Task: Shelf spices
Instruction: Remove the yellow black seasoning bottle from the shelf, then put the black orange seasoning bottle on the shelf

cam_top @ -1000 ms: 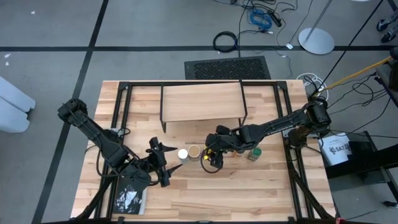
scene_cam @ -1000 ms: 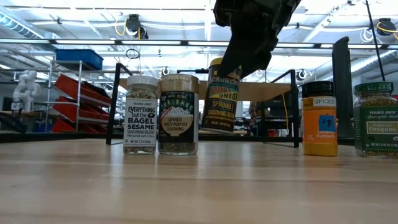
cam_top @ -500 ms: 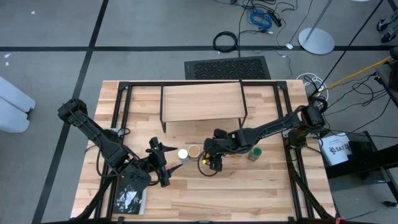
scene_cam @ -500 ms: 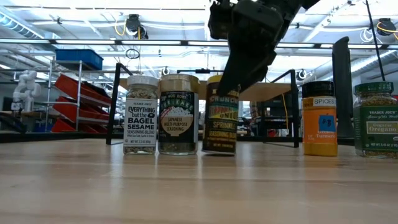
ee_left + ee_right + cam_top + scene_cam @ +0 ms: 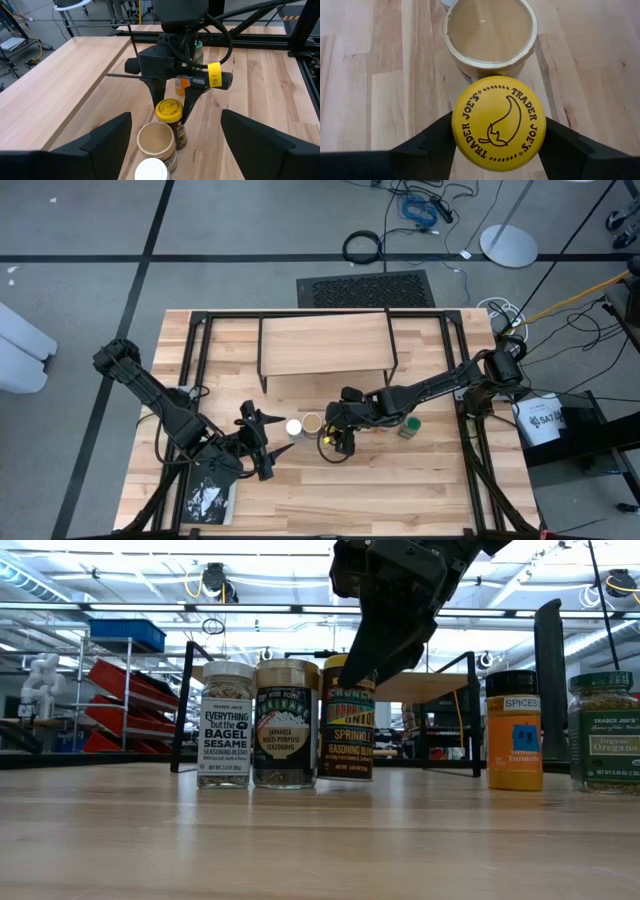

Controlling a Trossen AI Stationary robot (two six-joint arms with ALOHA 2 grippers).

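Five jars sit on the worktop in front of the shelf [image 5: 324, 345]; none is shelved yet. Your right end effector [image 5: 339, 436] grips the yellow jar [image 5: 330, 431], beside the tan jar [image 5: 312, 424]. Left end effector [image 5: 271, 452] waits, fingers spread, empty.

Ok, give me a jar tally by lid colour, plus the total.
White lid: 1
Tan lid: 1
Yellow lid: 1, between the right gripper fingers
Black lid: 1
Green lid: 1
Total: 5 jars
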